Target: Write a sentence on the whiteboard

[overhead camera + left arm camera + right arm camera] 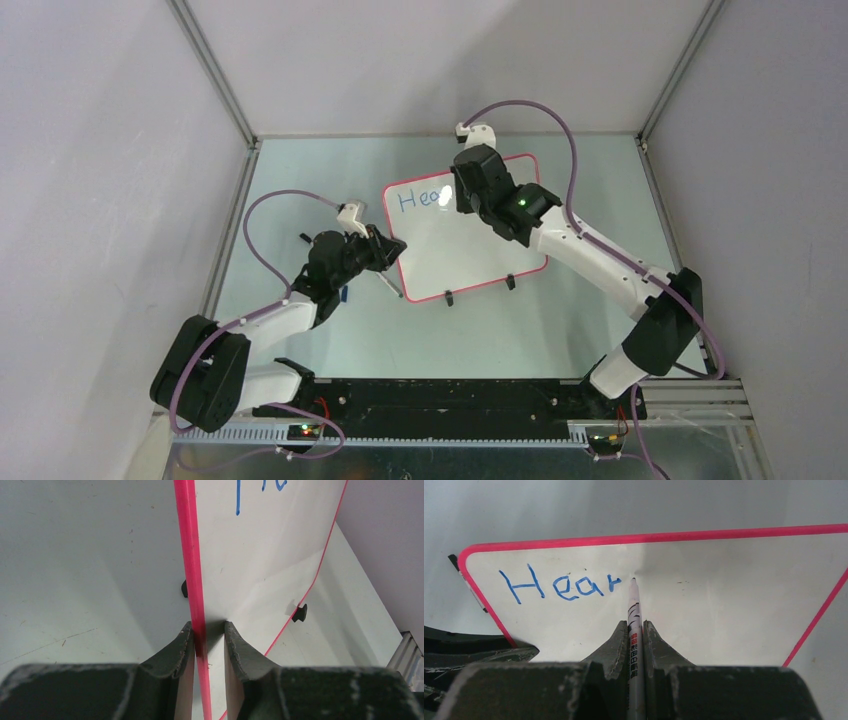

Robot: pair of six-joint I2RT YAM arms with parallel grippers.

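Observation:
The whiteboard [470,255], glossy white with a red frame, lies slanted on the table. Blue lettering reading "Hear" [559,585] runs along its top left. My right gripper [634,625] is shut on a white marker [634,611] that points away from the camera. The marker's tip touches the board just right of the last letter. In the top view the right gripper [458,195] hangs over the lettering [415,199] and hides part of it. My left gripper [208,627] is closed over the board's red left edge [192,555], one finger on either side. In the top view the left gripper [392,250] meets that edge.
Two small black feet [448,297] [510,282] stick out at the board's near edge; one foot [300,612] shows in the left wrist view. A small dark object [305,238] lies on the table left of the left arm. Grey walls enclose the table on three sides.

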